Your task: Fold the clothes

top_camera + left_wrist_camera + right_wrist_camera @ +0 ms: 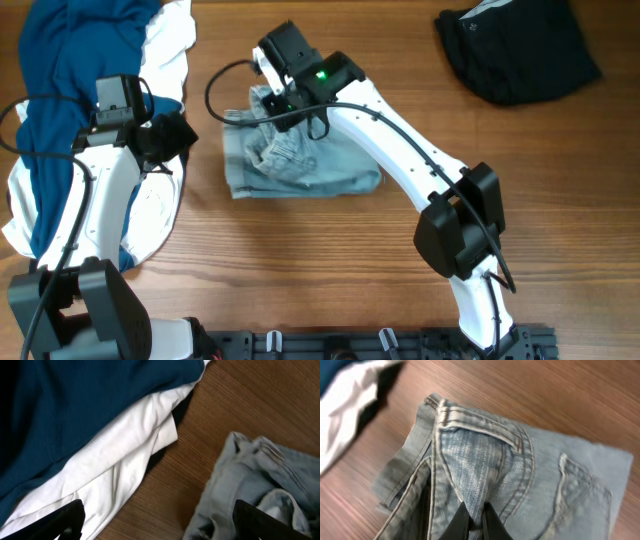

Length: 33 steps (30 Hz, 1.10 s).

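Note:
Pale-blue denim shorts (300,165) lie bunched on the wooden table near the middle. My right gripper (476,515) is shut on a pinched ridge of the shorts (485,465) near the waistband and lifts that fold; overhead it sits over their upper left part (280,100). My left gripper (160,522) is open and empty, its fingers spread over the right edge of the white garment (115,470). A dark-blue garment (70,70) lies on the white one (160,200) at the left. A black garment (515,45) lies at the far right.
The table (330,260) is brown wood. The left arm (100,200) reaches over the pile of blue and white clothes. The right arm (420,160) crosses from the front right toward the shorts. A black rail (380,342) runs along the front edge.

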### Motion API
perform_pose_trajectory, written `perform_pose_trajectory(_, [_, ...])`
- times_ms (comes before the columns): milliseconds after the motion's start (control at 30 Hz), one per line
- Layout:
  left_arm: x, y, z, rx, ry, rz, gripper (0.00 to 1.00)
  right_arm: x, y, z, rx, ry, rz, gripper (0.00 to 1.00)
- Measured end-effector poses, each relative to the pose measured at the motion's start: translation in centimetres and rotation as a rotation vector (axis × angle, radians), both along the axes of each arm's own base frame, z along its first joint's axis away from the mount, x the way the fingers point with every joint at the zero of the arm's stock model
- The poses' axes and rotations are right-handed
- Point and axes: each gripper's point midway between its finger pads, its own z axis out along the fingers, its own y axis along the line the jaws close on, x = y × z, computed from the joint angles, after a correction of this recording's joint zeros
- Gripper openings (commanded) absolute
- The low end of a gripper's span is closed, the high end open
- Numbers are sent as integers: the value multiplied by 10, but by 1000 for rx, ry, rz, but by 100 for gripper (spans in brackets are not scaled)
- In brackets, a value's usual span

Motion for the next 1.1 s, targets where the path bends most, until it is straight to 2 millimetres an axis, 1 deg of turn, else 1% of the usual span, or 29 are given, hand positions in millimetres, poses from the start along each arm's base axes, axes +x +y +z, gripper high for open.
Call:
perform_pose_trajectory(33, [0, 0, 0, 0, 0, 0, 95, -1, 4, 0, 17, 6, 5, 4])
perform_pose_trajectory(67, [0, 0, 0, 0, 0, 0, 95, -1, 7, -2, 32, 14, 9, 23])
perform_pose_trajectory(100, [0, 0, 0, 0, 0, 0, 95, -1, 12, -7, 45, 27, 18, 57])
perform_pose_trajectory(133, [0, 0, 0, 0, 0, 0, 95, -4, 16, -16, 56, 58, 27, 86])
perform_pose_trajectory(167, [0, 0, 0, 0, 2, 0, 95, -7, 19, -25, 59, 86, 39, 89])
perform_pose_trajectory(200, [-1, 0, 0, 0, 3, 0, 95, -10, 19, -32, 55, 110, 45, 90])
perform_pose_trajectory(267, [-1, 0, 0, -1, 5, 0, 95, -18, 14, -40, 34, 155, 48, 91])
perform_pose_trajectory(333, [-1, 0, -1, -1, 6, 0, 95, -19, 1, -34, 24, 176, 31, 90])
perform_pose_trajectory(400, [-1, 0, -1, -1, 6, 0, 95, -20, -21, -24, 6, 206, -5, 83])
perform_pose_trajectory(467, [-1, 0, -1, -1, 6, 0, 95, -13, -50, -12, 0, 222, -62, 69])
perform_pose_trajectory(500, [-1, 0, -1, -1, 6, 0, 95, -9, -63, -8, -3, 227, -83, 63])
perform_pose_trajectory(533, [-1, 0, -1, -1, 6, 0, 95, -7, -71, -8, -7, 232, -97, 61])
perform_pose_trajectory(567, [-1, 0, -1, -1, 6, 0, 95, -6, -85, -12, -18, 253, -122, 56])
perform_pose_trajectory(600, [-1, 0, -1, -1, 6, 0, 95, -9, -93, -21, -33, 278, -134, 54])
perform_pose_trajectory(633, [-1, 0, -1, -1, 6, 0, 95, -13, -97, -32, -47, 302, -137, 53])
perform_pose_trajectory(700, [-2, 0, -1, -1, 7, 0, 95, -29, -101, -57, -82, 355, -129, 53])
perform_pose_trajectory(733, [-1, 0, -1, -1, 6, 0, 95, -34, -102, -65, -94, 372, -126, 53])
perform_pose_trajectory(833, [-1, 0, -1, -1, 6, 0, 95, -47, -103, -97, -112, 399, -114, 54])
perform_pose_trajectory(967, [-2, 0, -1, -2, 9, 0, 95, -40, -105, -119, -96, 358, -140, 55])
perform_pose_trajectory(1033, [-3, 0, -1, -2, 14, 0, 96, -37, -108, -125, -93, 351, -156, 55])
perform_pose_trajectory(1100, [-3, -1, -1, -2, 14, 0, 96, -30, -114, -127, -85, 344, -177, 56])
